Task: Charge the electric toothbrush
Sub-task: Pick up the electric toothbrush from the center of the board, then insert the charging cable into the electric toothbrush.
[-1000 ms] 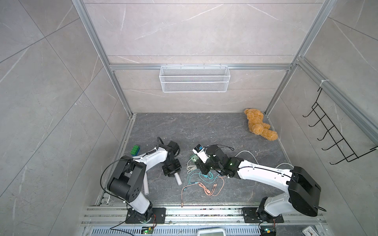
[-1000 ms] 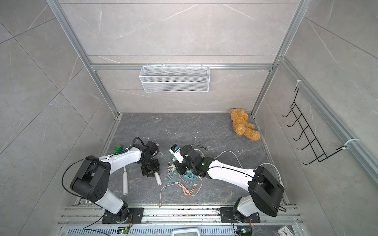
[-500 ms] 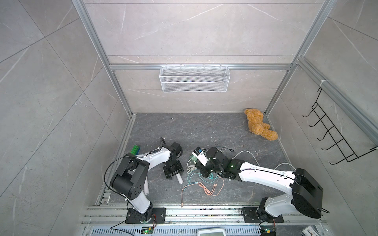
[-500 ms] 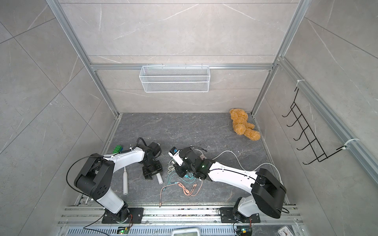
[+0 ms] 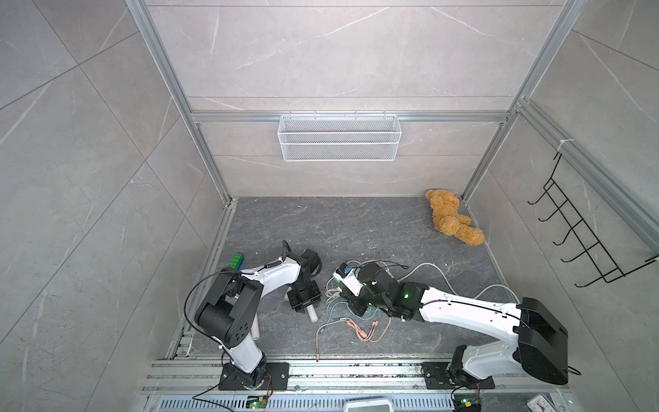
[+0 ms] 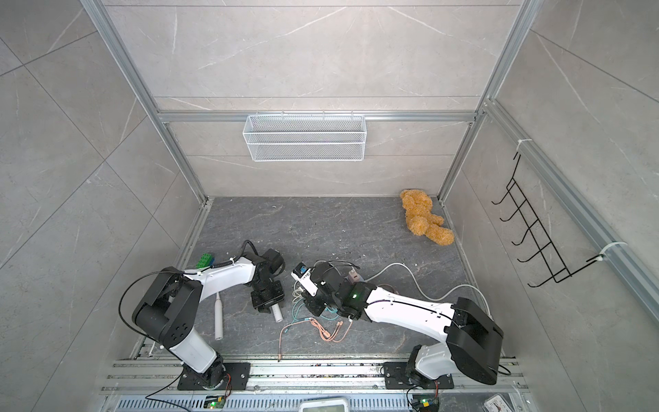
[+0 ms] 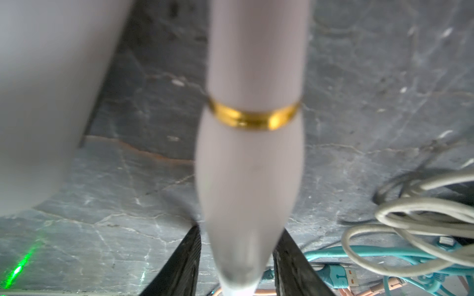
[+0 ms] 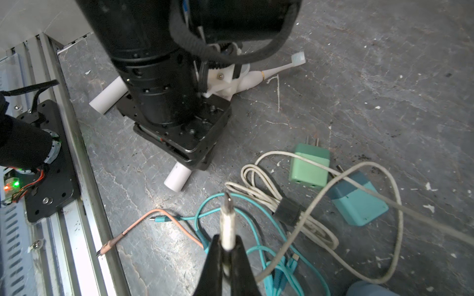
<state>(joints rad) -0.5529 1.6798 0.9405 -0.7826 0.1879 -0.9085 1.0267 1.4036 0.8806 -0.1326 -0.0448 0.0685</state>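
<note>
Nearest us, a loose white stick [image 6: 218, 315] lies beside the left arm's base. Just beyond, the right gripper [image 8: 227, 239] has its fingers [image 8: 214, 264] clenched on a white plug [image 8: 227, 217], metal tip bare, close by a tangle of teal cables [image 7: 372, 252]. The left gripper [image 7: 239, 230] stands over the electric toothbrush [image 7: 251, 166], which lies on the tabletop [image 5: 356, 228] between its fingers [image 7: 180, 261]; we cannot tell whether they press it. Its bristle head [image 8: 298, 57] points toward the back wall. Beside the cables we see a green adapter [image 8: 309, 166] and a blue charger block [image 8: 359, 202]. Farther back lie a teddy bear [image 5: 453, 221] in the corner and, on the wall, a wire basket [image 5: 338, 142].
</note>
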